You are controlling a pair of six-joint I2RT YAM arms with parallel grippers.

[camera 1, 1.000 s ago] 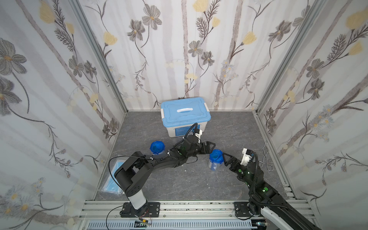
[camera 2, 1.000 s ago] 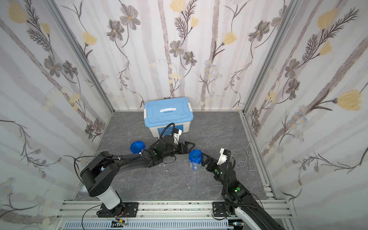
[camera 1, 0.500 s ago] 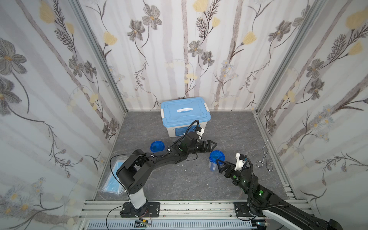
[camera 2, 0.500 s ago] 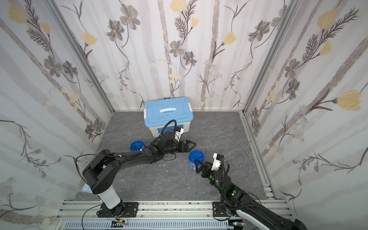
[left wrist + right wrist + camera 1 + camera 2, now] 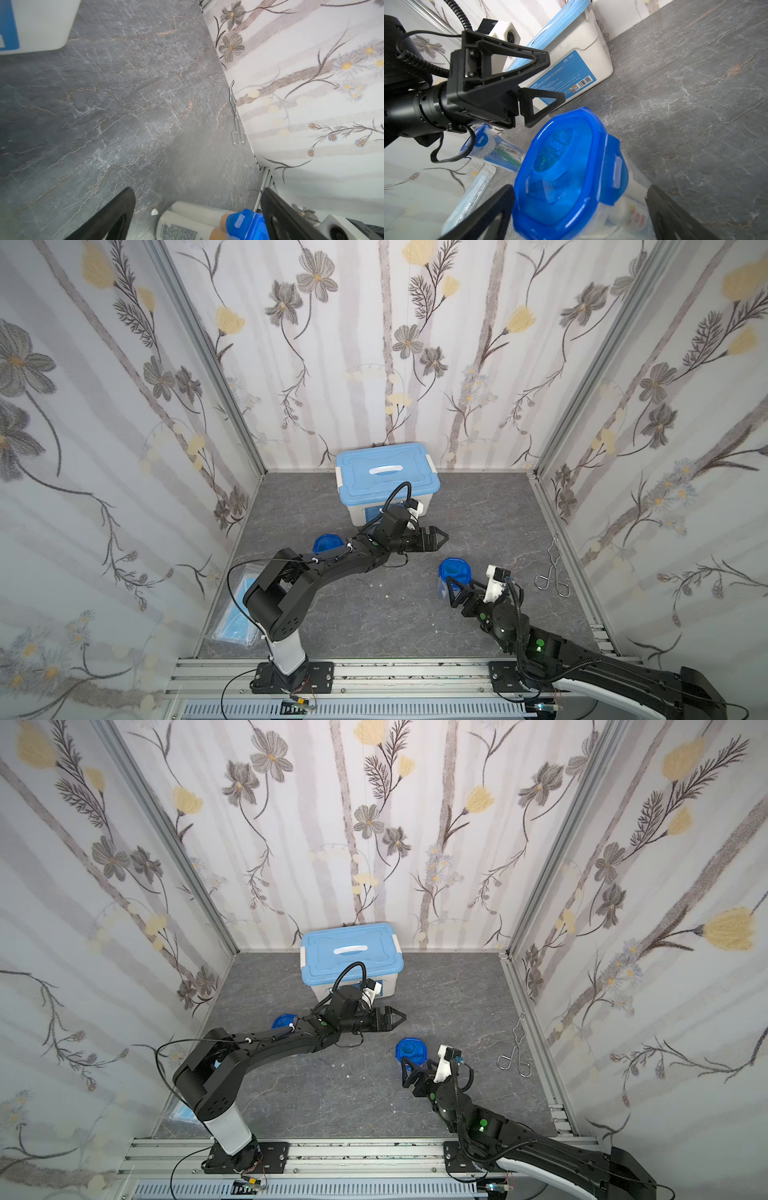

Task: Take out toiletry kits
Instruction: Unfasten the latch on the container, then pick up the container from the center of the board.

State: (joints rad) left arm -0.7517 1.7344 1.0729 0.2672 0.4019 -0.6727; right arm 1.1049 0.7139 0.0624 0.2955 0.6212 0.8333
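One toiletry kit, a translucent cup with a blue tabbed lid (image 5: 454, 571) (image 5: 410, 1051), stands mid-floor. In the right wrist view this cup (image 5: 571, 170) sits between the spread fingers of my right gripper (image 5: 580, 187), which is open around it (image 5: 451, 593) (image 5: 409, 1073). A second blue-lidded cup (image 5: 326, 542) (image 5: 284, 1020) (image 5: 492, 145) stands further left, partly behind the left arm. My left gripper (image 5: 440, 537) (image 5: 399, 1016) (image 5: 556, 81) hovers open and empty behind the first cup. Its wrist view shows that cup's lid (image 5: 245, 224) and the cream bottles (image 5: 187, 220) inside it.
A white box with a light-blue lid (image 5: 386, 481) (image 5: 351, 957) (image 5: 37, 25) stands at the back wall, just behind the left gripper. Metal tongs (image 5: 550, 568) (image 5: 515, 1048) (image 5: 236, 116) lie by the right wall. A clear bag of blue masks (image 5: 239, 618) lies front left.
My right arm has drawn back toward the front, and its open fingers now frame the cup from the near side. My left gripper has barely moved. The mid-floor cup has shifted slightly toward the front.
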